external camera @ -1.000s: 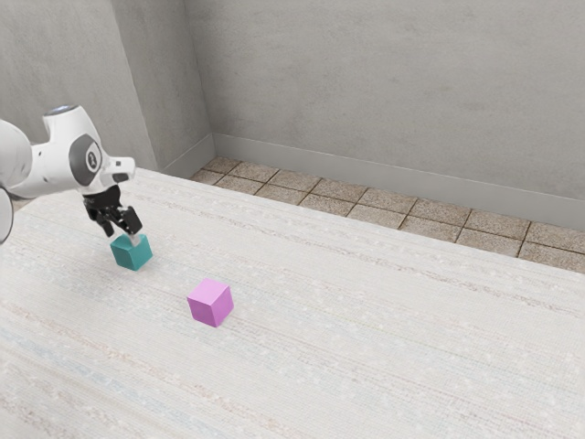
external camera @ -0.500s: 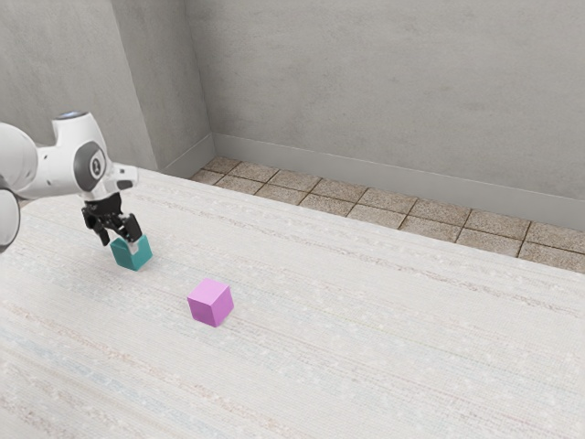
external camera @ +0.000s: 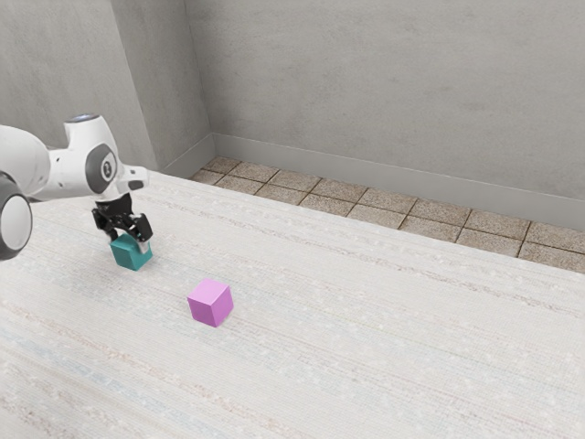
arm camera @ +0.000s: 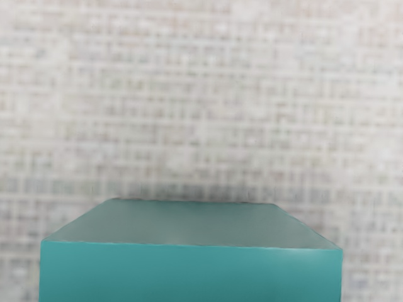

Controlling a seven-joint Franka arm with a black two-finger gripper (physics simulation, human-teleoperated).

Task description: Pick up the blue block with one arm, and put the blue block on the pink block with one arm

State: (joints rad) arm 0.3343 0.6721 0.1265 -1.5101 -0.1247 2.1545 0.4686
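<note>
- While the claw [external camera: 129, 236] sits low over the blue block [external camera: 132, 255], right at its top, I cannot tell whether it is clenched on the block or merely set around it
- The blue block, more teal than blue, seems to rest on the desk [external camera: 384, 329] directly under the claw. The pink block [external camera: 210, 303] lies well apart from the claw, toward the exterior view's right, with nothing on it
- One risk, as I judge it, is a shallow hold. If the claw takes the block only near its top edge, the block could slip out on the lift or drop short of the pink block during the carry
- Another risk is in the placing. An off-centre release could tip the blue block off, and a low approach could knock the pink block, which sits loose on the desk
- From the exterior view come the arm [external camera: 55, 169], the claw's height and the stretch of desk across to the pink block
- From the wrist view comes the blue block [arm camera: 189, 251] close under the hand. Its top face and near edge lie square to the camera, which suggests the claw is lined up with flat faces, not corners
</note>
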